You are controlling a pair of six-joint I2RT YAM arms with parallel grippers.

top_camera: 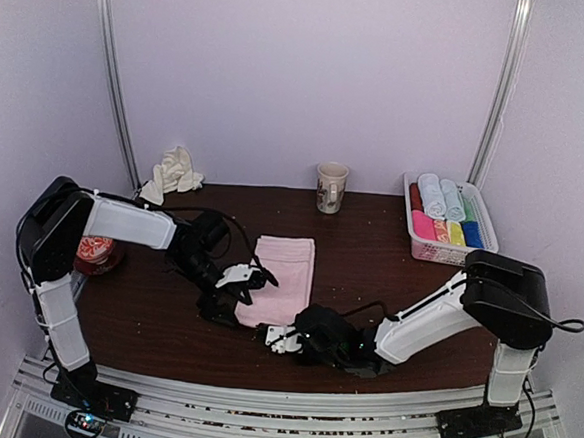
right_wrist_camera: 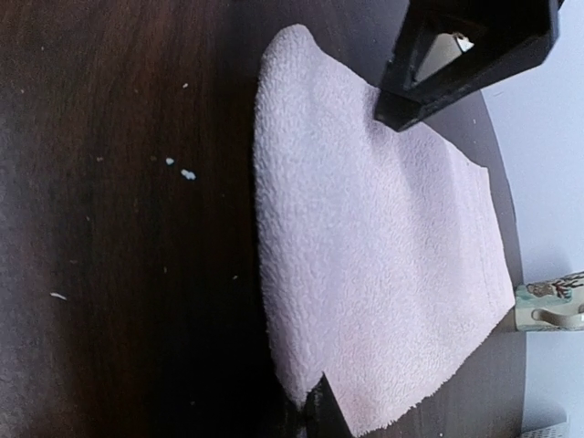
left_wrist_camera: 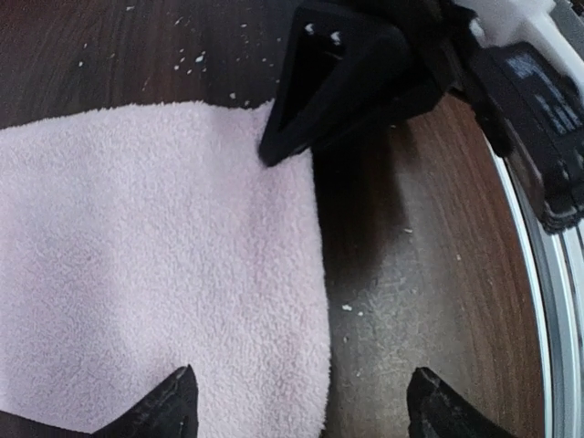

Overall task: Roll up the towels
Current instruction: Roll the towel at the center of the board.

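A pale pink towel (top_camera: 286, 269) lies spread flat on the dark wooden table (top_camera: 368, 274). My left gripper (top_camera: 243, 294) is open at its near left corner. In the left wrist view one fingertip (left_wrist_camera: 173, 401) rests over the towel (left_wrist_camera: 137, 265), the other over bare wood, with the gripper (left_wrist_camera: 306, 406) straddling the towel's edge. My right gripper (top_camera: 270, 332) is at the towel's near edge. In the right wrist view the gripper (right_wrist_camera: 321, 415) is shut on a corner of the towel (right_wrist_camera: 383, 265), which rises into its tips. A crumpled cream-white towel (top_camera: 172, 173) lies at the back left.
A patterned cup (top_camera: 330, 187) stands at the back centre. A white basket (top_camera: 417, 243) at the back right holds rolled coloured and pale towels. A red jar (top_camera: 97, 254) sits beside the left arm. Metal rails (top_camera: 289, 404) run along the near edge.
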